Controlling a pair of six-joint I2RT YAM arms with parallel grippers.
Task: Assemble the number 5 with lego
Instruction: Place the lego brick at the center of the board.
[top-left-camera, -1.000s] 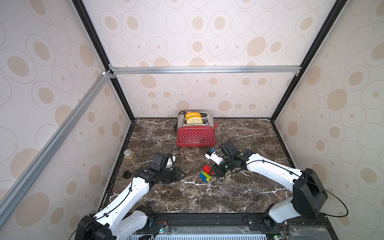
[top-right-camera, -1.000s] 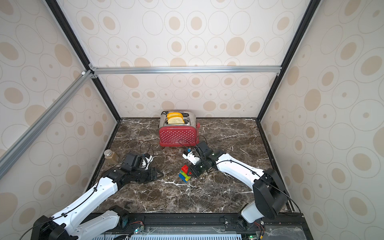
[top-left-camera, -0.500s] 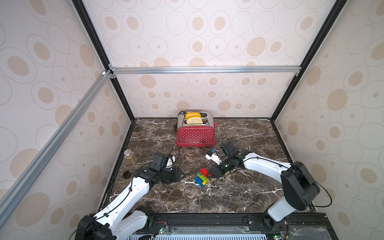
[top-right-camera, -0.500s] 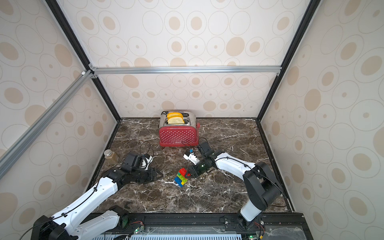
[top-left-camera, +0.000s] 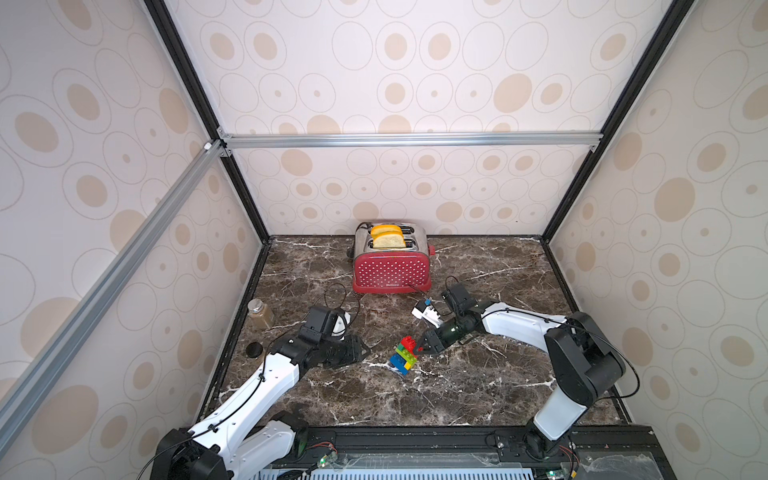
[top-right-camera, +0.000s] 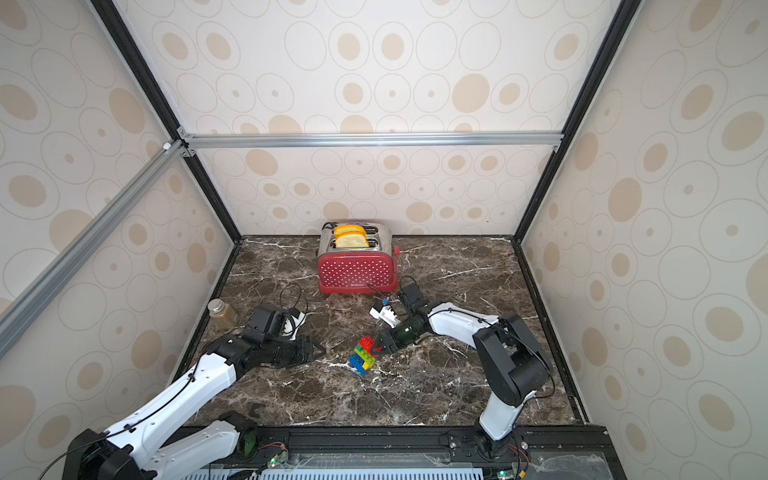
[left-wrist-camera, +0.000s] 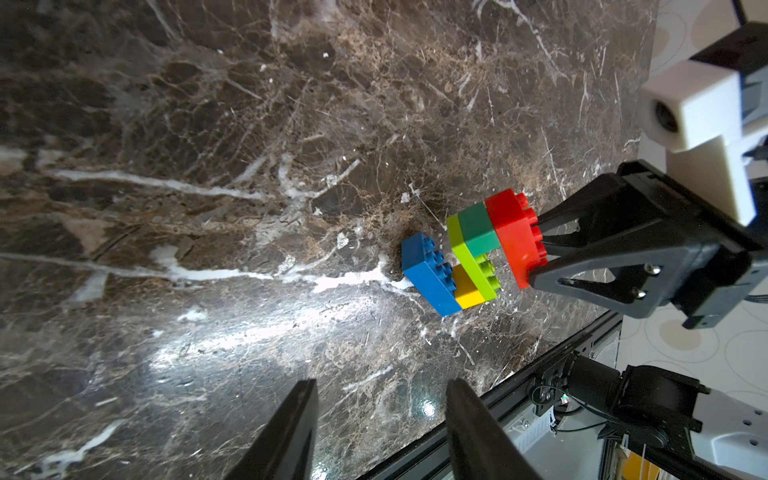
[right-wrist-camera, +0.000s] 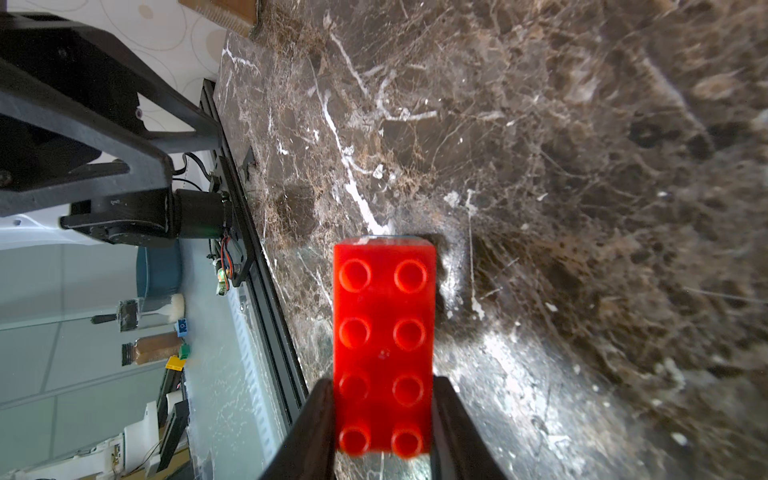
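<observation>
The lego forms one stepped stack (top-left-camera: 404, 355), the number 5. Red (left-wrist-camera: 513, 232), dark green (left-wrist-camera: 478, 228), lime green (left-wrist-camera: 473, 257), yellow (left-wrist-camera: 467, 291) and blue (left-wrist-camera: 428, 274) bricks are joined in that order. It is tilted, and its blue end seems to touch the marble. My right gripper (top-left-camera: 420, 348) is shut on the red brick (right-wrist-camera: 384, 332), with a finger on each long side. My left gripper (top-left-camera: 365, 352) hangs open and empty just left of the stack (top-right-camera: 363, 355), apart from it. In the left wrist view its fingers (left-wrist-camera: 291, 428) frame bare marble.
A red polka-dot toaster (top-left-camera: 390, 270) with toast stands at the back middle. A small jar (top-left-camera: 260, 312) and a black lid (top-left-camera: 254, 349) sit by the left wall. The table's black front rail (left-wrist-camera: 519, 390) runs close by the stack.
The right gripper has carried the stack down and a little left, toward the front, and the right arm's elbow has swung round. The left arm has stayed put.
</observation>
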